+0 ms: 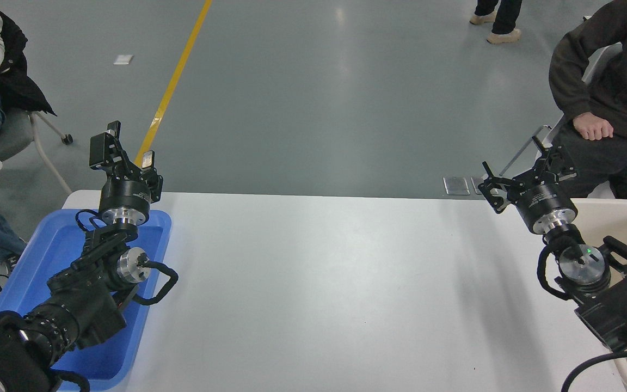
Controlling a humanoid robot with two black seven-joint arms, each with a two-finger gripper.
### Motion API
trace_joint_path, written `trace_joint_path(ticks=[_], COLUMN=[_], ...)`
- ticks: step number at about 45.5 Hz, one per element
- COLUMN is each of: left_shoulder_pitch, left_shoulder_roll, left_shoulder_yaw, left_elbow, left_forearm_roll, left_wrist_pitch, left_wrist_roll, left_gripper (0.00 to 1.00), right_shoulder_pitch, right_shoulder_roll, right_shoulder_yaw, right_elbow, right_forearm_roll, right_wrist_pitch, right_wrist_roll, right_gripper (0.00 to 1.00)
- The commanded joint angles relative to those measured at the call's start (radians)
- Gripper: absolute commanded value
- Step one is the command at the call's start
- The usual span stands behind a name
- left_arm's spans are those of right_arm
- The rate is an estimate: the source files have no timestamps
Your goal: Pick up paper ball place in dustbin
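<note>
right pincer [526,174]: spread wide, holding nothing, raised over far right bench [319,288] edge | paper ball: nowhere visible | dustbin [626,223]: just right of and nearer than right pincer | left pincer [123,149]: parted, holding nothing, above blue tray [47,256]

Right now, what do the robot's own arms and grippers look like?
Both arms are black with silver metal rings at the wrists and looping black cables. The left gripper has blocky black fingers; the right gripper has thin, skeletal ones. A small green light glows on the right wrist.
</note>
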State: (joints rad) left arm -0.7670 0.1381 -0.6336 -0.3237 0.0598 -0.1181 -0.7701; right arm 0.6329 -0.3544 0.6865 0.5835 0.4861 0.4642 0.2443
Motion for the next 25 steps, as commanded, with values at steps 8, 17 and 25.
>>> trace_joint_path(ticks=[8,17,25], left_shoulder_pitch=[0.000,0.000,0.000], left_shoulder_roll=[0.000,0.000,0.000], left_shoulder_yaw=[0.000,0.000,0.000], left_elbow=[0.000,0.000,0.000], left_forearm_roll=[0.000,0.000,0.000], left_wrist_pitch=[0.000,0.000,0.000], left_wrist_roll=[0.000,0.000,0.000], left_gripper=[1.00,1.00,1.00], right_shoulder_pitch=[-0.015,-0.022,-0.025], right_shoulder_roll=[0.026,0.028,0.043], right_shoulder_yaw=[-0.009,-0.012,-0.013], right_elbow=[-0.036,-0.042,-0.042], right_forearm_roll=[0.006,0.000,-0.004], right_wrist_pitch=[0.028,0.033,0.033], right_wrist_roll=[0.000,-0.002,-0.008], right_gripper=[1.00,1.00,1.00])
